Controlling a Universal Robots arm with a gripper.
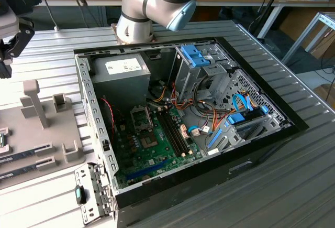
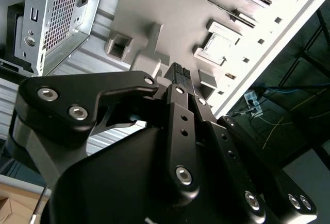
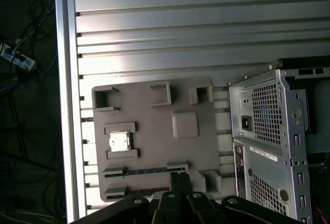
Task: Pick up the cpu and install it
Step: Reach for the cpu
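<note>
cpu in pocket of grey tray | tool over tray, apart from cpu

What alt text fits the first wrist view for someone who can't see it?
The cpu lies in its pocket on a grey fixture tray, not held, with the gripper over another part of the tray. The tray sits on a ribbed metal table beside the computer case.

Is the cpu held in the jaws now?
No, in the first wrist view the cpu lies in its recess on the grey tray.
</note>
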